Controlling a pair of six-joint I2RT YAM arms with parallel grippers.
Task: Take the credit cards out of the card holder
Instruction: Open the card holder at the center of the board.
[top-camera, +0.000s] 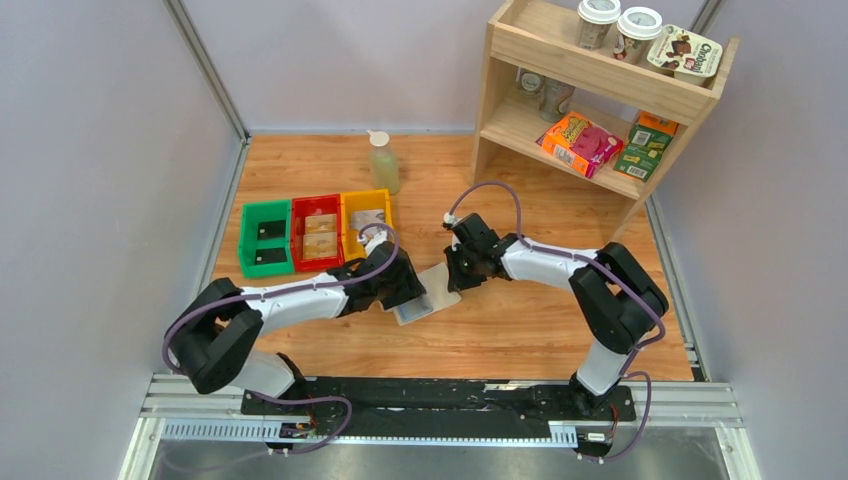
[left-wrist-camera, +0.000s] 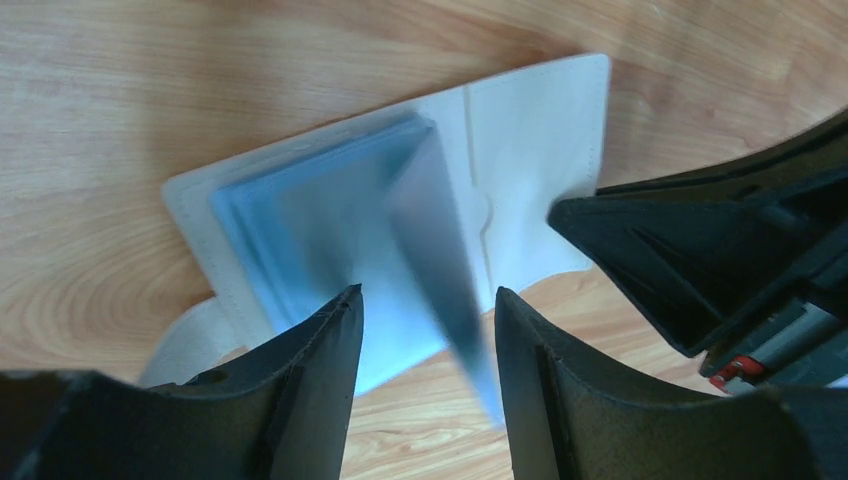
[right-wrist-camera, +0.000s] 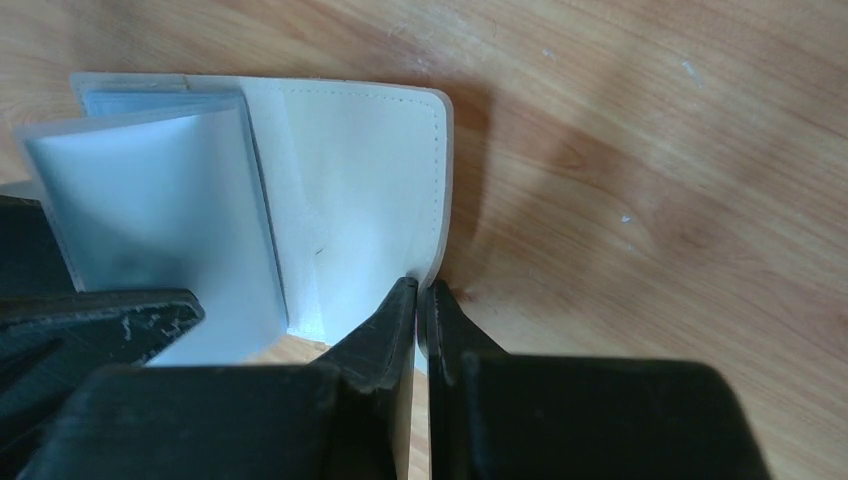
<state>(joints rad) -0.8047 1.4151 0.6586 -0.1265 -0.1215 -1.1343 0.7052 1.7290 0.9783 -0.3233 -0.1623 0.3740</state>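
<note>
The card holder (top-camera: 437, 280) lies open on the wooden table, pale inside, with blue-grey sleeves standing up from its left panel (left-wrist-camera: 300, 220). My left gripper (left-wrist-camera: 425, 292) is open over the holder's near edge; one blurred grey-blue leaf (left-wrist-camera: 435, 250) stands between its fingers, close to the right finger. My right gripper (right-wrist-camera: 420, 285) is shut on the edge of the holder's right panel (right-wrist-camera: 350, 180). Credit cards lie in the bins: black ones in the green bin (top-camera: 270, 230), tan ones in the red bin (top-camera: 320, 240), a silvery one in the yellow bin (top-camera: 367, 218).
The three bins stand in a row at the back left of the table. A bottle (top-camera: 382, 160) stands behind the yellow bin. A wooden shelf (top-camera: 600, 90) with cups and packets stands at the back right. Grey walls enclose both sides.
</note>
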